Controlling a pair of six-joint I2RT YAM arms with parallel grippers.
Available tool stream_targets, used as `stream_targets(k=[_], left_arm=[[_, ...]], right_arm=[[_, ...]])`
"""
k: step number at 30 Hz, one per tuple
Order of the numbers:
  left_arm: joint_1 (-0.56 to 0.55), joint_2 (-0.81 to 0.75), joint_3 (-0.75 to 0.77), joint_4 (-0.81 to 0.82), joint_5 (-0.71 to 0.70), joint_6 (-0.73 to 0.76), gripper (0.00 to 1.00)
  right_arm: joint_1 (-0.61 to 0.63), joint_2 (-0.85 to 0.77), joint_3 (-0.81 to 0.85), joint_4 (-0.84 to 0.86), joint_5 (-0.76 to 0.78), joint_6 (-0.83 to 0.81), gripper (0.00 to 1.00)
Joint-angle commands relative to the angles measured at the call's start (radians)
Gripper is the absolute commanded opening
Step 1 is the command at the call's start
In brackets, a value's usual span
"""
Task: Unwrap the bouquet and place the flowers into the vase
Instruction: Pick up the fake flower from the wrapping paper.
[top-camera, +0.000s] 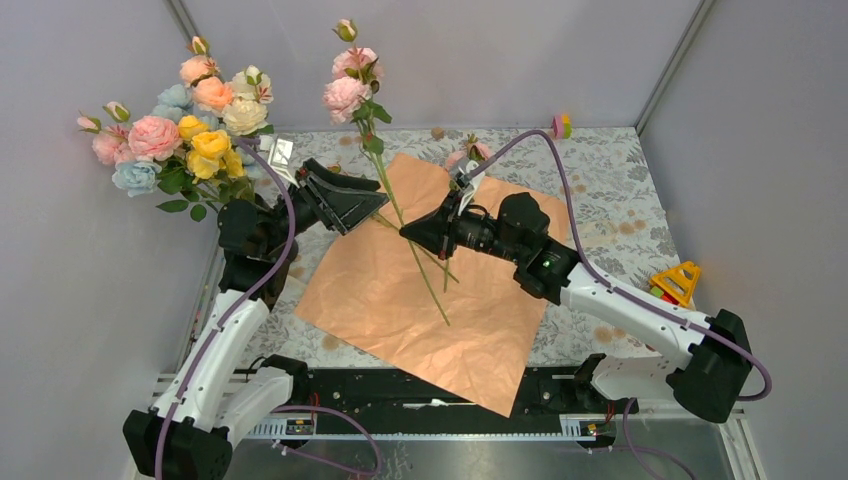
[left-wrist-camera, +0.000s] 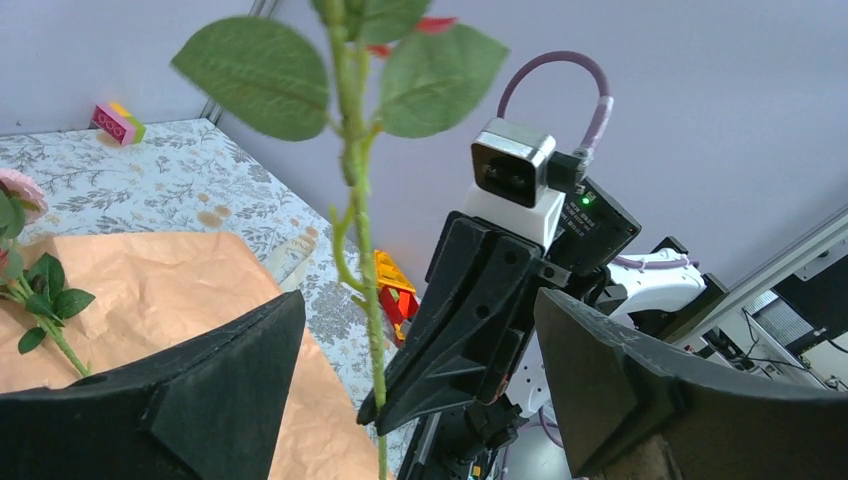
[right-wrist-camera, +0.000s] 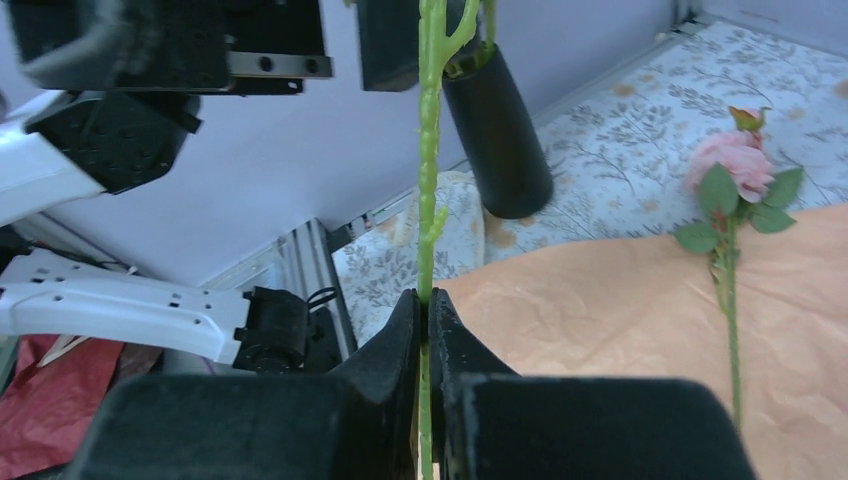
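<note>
1. The right tool (right-wrist-camera: 428, 325) was pressed together on the green stem of a pink rose (top-camera: 346, 94), pinching it low down, with a length of stem left below the grip.
2. That rose stood tilted above the kraft paper (top-camera: 420, 320), its heads and bud raised toward the back wall.
3. The left tool (top-camera: 365, 203) was spread wide and held nothing. In the left wrist view the stem ran up between its two fingers (left-wrist-camera: 230, 390); I could not tell whether it touched either one.
4. The black vase (right-wrist-camera: 500, 140) stood upright at the far left of the worktop (top-camera: 610, 190), just beyond the paper's corner.
5. Other flowers (top-camera: 190, 130) in pink, peach, yellow, cream and pale blue bunched above the vase, with stems entering its mouth.
6. The paper lay unfolded and flat on the patterned cloth, peach side up.
7. A second pink rose (right-wrist-camera: 735, 165) lay at the paper's far edge, stem on the paper and head over the cloth.
8. A pink-and-green block (top-camera: 562, 125) sat at the far edge, and a yellow-and-red toy (top-camera: 678, 283) lay at the right.
</note>
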Motion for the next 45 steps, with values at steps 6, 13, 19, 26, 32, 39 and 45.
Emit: stream_targets(k=[6,13,19,26,32,39,45], left_arm=[[-0.002,0.008,0.021,0.033,-0.015,-0.037,0.68],[-0.003,0.002,0.011,0.044,-0.037,-0.043,0.32],[-0.002,0.001,0.003,0.044,-0.036,-0.044,0.0],[-0.002,0.003,0.038,-0.039,-0.001,0.04,0.0],[-0.002,0.009,0.224,-0.438,0.038,0.451,0.0],[0.0,0.069,0.493,-0.96,-0.165,0.978,0.0],[0.009,0.117,0.595,-1.04,-0.408,1.138,0.0]], right_arm=[[0.005,0.04,0.104,0.008,-0.178,-0.02,0.0],[0.01,0.048,0.107,-0.005,-0.166,-0.026,0.0],[0.009,0.055,0.107,-0.008,-0.143,-0.028,0.0],[0.01,0.042,0.108,-0.03,-0.091,-0.026,0.3],[0.01,-0.002,0.111,-0.078,-0.024,-0.043,0.9],[0.006,-0.057,0.084,-0.162,0.184,-0.059,0.99],[-0.081,-0.1,0.107,-0.292,0.265,0.001,1.0]])
